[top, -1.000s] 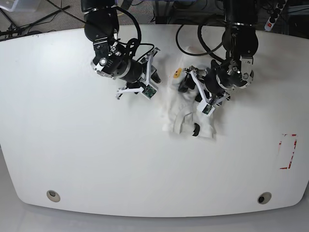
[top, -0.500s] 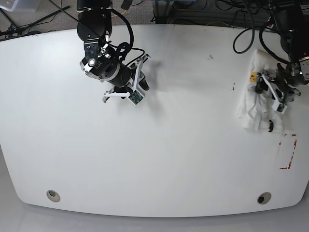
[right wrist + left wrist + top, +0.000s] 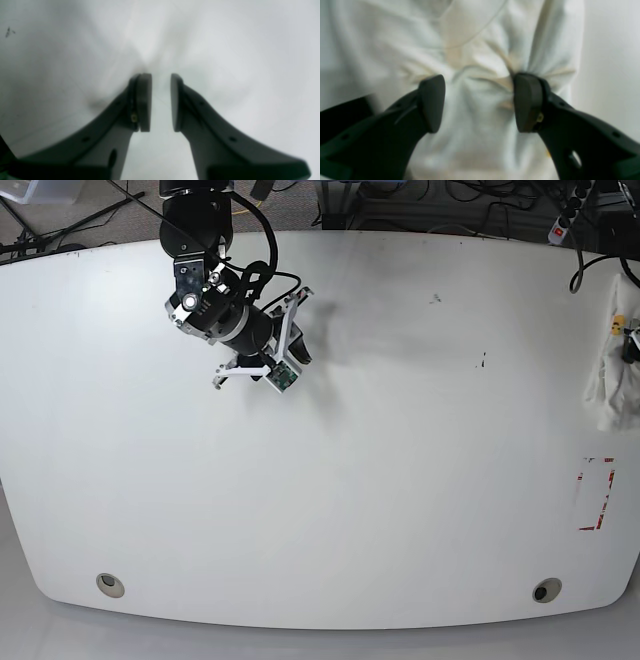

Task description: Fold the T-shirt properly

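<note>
L arm far R, mostly out-of-frame; R gripper (image 3: pixel 293 367) angled down.

A white table (image 3: pixel 330 510) with rounded front corners stands over grey floor (image 3: pixel 15 620).

T-shirt (image 3: pixel 611 380) now farther toward the table's (image 3: pixel 330 510) left edge.

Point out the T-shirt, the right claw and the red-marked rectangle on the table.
T-shirt (image 3: pixel 610 385): base view, on its white cloth near the picture's right edge.
Right claw (image 3: pixel 161 102): right wrist view, midway between its fingertips.
Red-marked rectangle (image 3: pixel 609 475): base view, on its right side.
</note>
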Controlling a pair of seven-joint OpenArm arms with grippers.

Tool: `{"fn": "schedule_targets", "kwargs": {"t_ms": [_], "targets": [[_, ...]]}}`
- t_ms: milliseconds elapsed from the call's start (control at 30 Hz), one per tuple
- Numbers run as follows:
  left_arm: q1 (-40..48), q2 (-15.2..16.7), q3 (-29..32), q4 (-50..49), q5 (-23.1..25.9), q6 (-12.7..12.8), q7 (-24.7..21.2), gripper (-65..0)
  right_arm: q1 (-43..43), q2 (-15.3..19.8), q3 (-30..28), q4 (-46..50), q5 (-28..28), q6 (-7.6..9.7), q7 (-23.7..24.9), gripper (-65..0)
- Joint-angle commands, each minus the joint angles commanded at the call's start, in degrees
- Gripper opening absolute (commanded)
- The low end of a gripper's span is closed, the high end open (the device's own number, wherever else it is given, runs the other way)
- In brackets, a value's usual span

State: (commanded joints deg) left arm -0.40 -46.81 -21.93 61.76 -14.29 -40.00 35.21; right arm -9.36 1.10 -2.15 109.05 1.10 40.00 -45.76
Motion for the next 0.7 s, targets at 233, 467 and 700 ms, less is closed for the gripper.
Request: {"fn": "schedule_targets", "kwargs": {"t_ms": [233, 467, 700], "targets": [[5.5, 4.1, -5.1, 16.6, 0.3, 0.0, 0.3, -25.4, 0.0, 0.0, 2.5, -0.3, -0.4, 0.00, 4.7, -52.8], [10.1, 22.4, -9.7, 35.4, 6.9, 2.7, -3.1, -28.2, -0.5, 1.4, 11.3, -4.6, -0.5, 0.00, 18.7, -52.8], [15.3, 39.8, -6.5, 37.5, 17.4, 11.3, -23.5, -28.2, -1.1, 5.1, 17.1, -16.1, -0.5, -0.40, 36.9, -52.6]]}}
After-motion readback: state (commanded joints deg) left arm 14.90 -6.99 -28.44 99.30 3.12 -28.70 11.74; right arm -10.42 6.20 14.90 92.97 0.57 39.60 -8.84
